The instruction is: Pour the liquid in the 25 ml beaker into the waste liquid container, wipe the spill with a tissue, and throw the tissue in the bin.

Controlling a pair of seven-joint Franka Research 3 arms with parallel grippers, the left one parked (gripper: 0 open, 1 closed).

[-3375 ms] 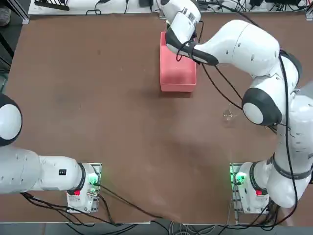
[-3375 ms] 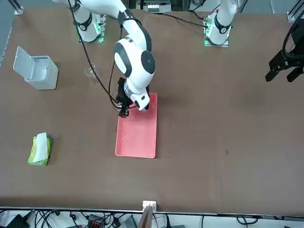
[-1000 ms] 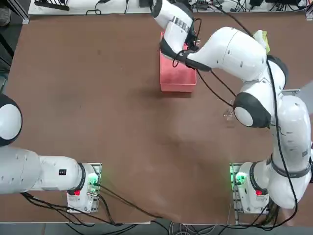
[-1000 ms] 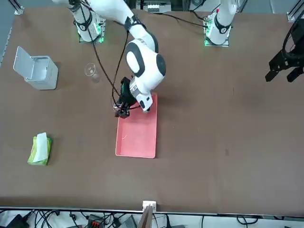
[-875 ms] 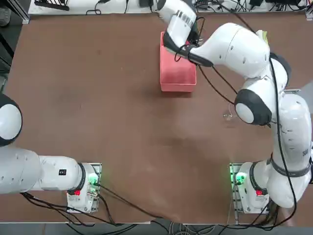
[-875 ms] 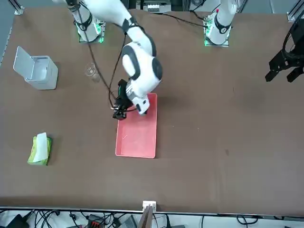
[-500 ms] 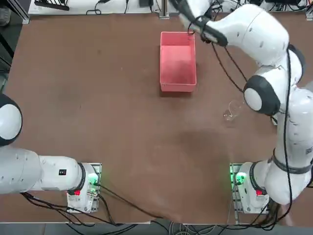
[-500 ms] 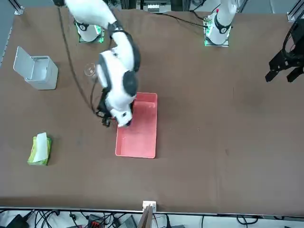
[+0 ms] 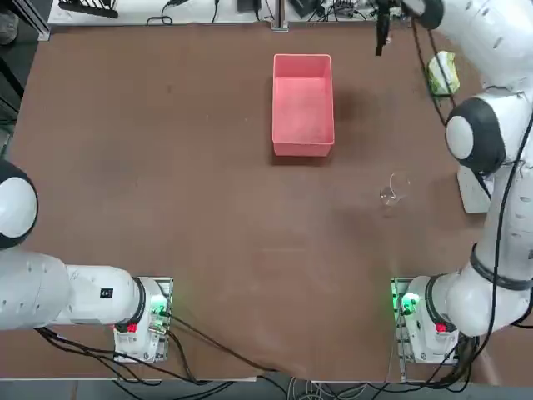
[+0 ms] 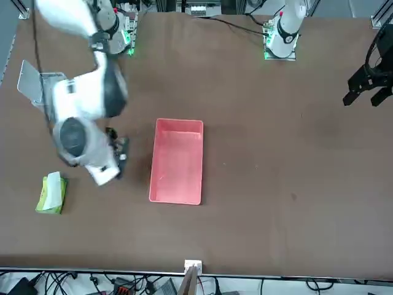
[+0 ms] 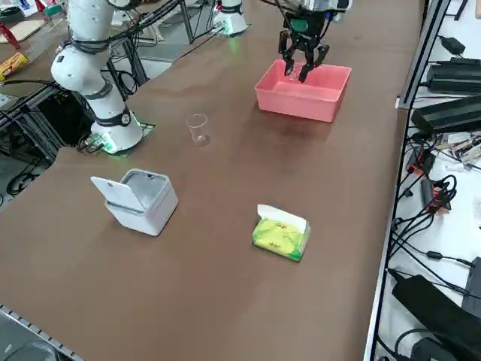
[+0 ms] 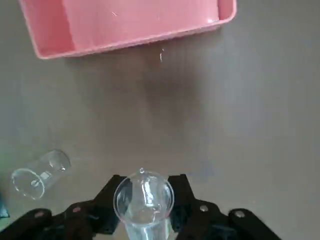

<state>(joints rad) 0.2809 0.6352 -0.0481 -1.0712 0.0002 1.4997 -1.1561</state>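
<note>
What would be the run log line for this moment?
right gripper: shut on tiny clear glass beaker | position: above table, beside pink rectangular plastic tray

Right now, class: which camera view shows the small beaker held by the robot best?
The right wrist view: the 25 ml beaker fills the foreground, rim toward the camera, clamped in the right end effector. The right side view shows the end effector by the pink tray, the glass barely discernible. Top and front views don't show it.

Top view overhead, wide; front view across the table, facing the robot; right side view raised, diagonal; wrist view close, downward; all share the pink tray (image 9: 303,104) (image 10: 177,161) (image 11: 304,92) (image 12: 125,25).
</note>
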